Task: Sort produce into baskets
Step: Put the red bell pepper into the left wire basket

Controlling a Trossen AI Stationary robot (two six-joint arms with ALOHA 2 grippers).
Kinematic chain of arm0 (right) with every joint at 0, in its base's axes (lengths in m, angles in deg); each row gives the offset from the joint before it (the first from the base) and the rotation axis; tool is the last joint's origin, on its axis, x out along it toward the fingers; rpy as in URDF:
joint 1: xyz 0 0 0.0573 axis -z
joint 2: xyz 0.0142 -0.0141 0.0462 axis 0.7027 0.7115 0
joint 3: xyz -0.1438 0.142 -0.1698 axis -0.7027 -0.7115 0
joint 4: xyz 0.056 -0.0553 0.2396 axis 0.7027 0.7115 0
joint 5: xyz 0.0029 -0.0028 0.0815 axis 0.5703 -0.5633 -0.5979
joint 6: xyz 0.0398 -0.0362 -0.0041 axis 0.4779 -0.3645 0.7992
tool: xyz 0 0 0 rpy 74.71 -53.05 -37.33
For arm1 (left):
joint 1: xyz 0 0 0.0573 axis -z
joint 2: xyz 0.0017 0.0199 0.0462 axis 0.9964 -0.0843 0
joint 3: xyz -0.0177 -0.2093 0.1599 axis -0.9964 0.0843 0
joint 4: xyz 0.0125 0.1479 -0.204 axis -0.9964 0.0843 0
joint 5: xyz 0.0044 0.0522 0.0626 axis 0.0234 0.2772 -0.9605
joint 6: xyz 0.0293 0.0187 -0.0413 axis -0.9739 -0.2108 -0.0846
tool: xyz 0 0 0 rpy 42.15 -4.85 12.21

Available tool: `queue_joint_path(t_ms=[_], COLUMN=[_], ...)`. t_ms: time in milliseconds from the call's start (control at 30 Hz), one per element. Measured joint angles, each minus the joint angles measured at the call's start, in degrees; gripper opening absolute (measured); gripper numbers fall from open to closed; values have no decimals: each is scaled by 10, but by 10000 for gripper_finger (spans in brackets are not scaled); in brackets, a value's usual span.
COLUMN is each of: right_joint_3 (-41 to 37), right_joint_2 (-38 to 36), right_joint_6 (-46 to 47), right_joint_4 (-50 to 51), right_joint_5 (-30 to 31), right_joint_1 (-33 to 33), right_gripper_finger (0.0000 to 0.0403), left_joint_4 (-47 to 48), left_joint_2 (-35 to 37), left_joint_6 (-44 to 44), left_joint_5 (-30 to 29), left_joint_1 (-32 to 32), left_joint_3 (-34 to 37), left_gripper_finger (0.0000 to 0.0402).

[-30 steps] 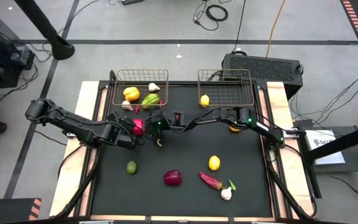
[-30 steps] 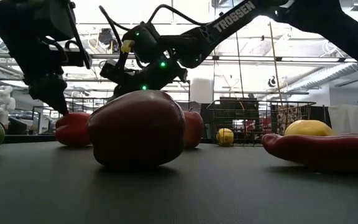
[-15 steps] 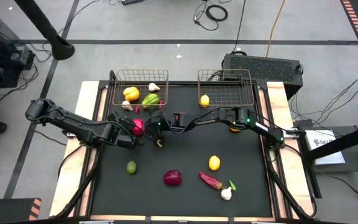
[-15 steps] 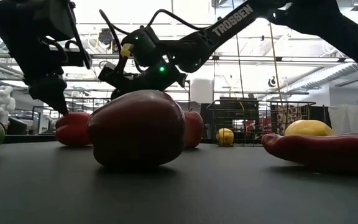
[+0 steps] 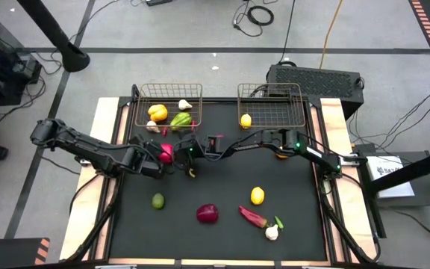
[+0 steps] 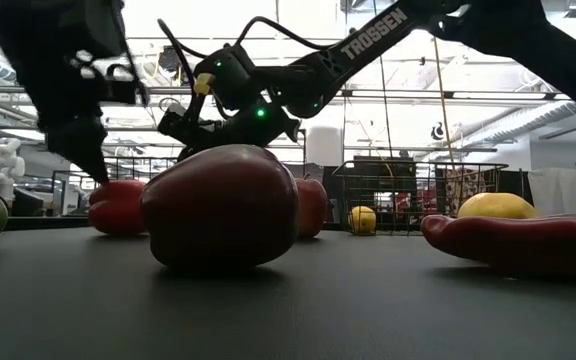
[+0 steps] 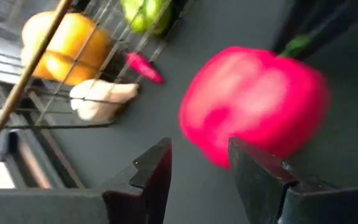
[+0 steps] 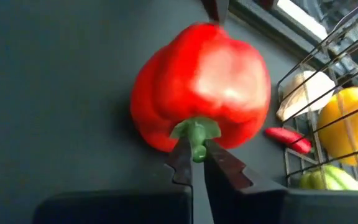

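right gripper (image 8: 197,163): nearly closed, fingertips pinching the green stem (image 8: 195,134) of the red pepper (image 8: 201,87); reaches across from the right side of the table.
left gripper (image 7: 199,168): fingers parted, holding nothing; the pepper sits just past its tips, seemingly touching one finger.
red pepper: on the dark table (image 5: 222,179), between the two grippers, just in front of the left basket (image 5: 169,104).
left basket: beyond the pepper from the right gripper; holds a yellow pepper (image 5: 157,113), a green one (image 5: 181,119) and garlic (image 5: 185,104).
small chilli (image 8: 289,139): on the mat between pepper and basket wire.
right basket (image 5: 271,104): behind the right arm, one lemon (image 5: 245,119) inside.
step: looks like lifting the pepper by its stem toward the left basket.
do it well: stem grip is thin, so lift slowly and straight up; clear the basket rim before moving over; let go low inside so it doesn't bounce.
risk: stem may slip, pepper may swing; left gripper is close, so keep it from knocking the pepper.
still on table: lime (image 5: 157,200), onion (image 5: 207,214), lemon (image 5: 257,196), chilli (image 5: 253,217), garlic (image 5: 272,232).
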Motion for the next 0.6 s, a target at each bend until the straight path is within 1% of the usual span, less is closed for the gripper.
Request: queue_joint_path(t_ms=[100, 300, 433, 600], right_joint_3=[0, 0, 0, 0], right_joint_2=[-10, -60, -111, -181], right_joint_6=[9, 33, 61, 87], right_joint_4=[30, 121, 198, 266], right_joint_5=[3, 4, 22, 30], right_joint_1=[0, -1, -1, 14], right_gripper_finger=[13, 9, 8, 7], left_joint_4=[39, 110, 136, 138], left_joint_2=[0, 1, 0, 1], left_joint_6=[10, 49, 74, 76], left_joint_5=[17, -11, -27, -57], left_joint_1=[2, 25, 57, 95], left_joint_3=[-51, -133, -162, -174], left_gripper_finger=[166, 166, 166, 166])
